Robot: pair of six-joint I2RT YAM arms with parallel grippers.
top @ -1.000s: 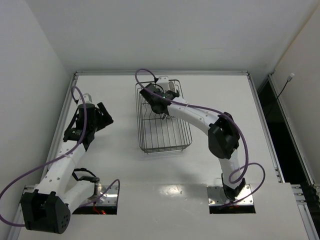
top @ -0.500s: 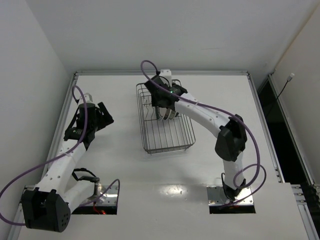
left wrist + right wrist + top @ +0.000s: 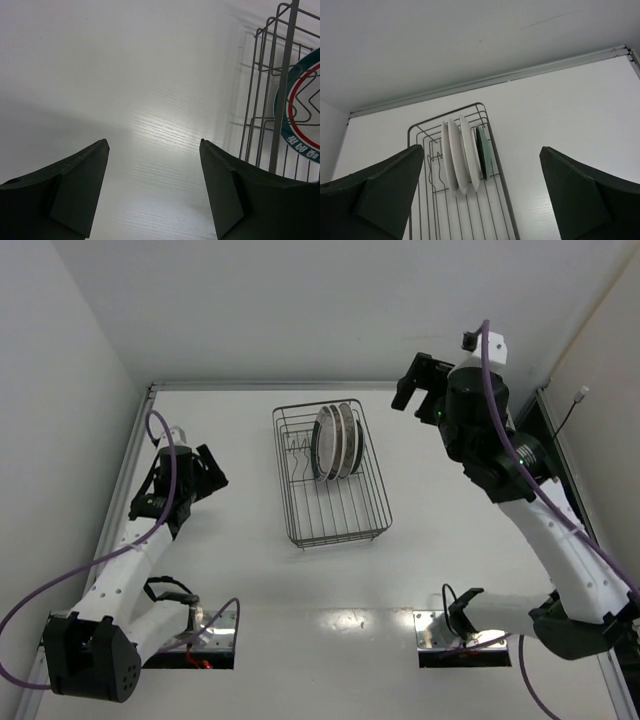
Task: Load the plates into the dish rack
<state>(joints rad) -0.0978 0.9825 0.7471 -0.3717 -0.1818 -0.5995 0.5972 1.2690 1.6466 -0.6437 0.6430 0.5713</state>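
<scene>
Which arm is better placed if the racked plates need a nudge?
Probably left. The left gripper sits low beside the dish rack, jaws open, plates in its view; the right gripper hangs high, off to the right.

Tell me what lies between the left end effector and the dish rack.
Bare table only, from left end effector to dish rack, in the top external view.

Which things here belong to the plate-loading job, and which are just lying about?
Job:
- plates, four, standing upright in the rack
- dish rack
- left pincer and right pincer, both open and empty

Not the job:
- white table
- metal rail along its far edge
</scene>
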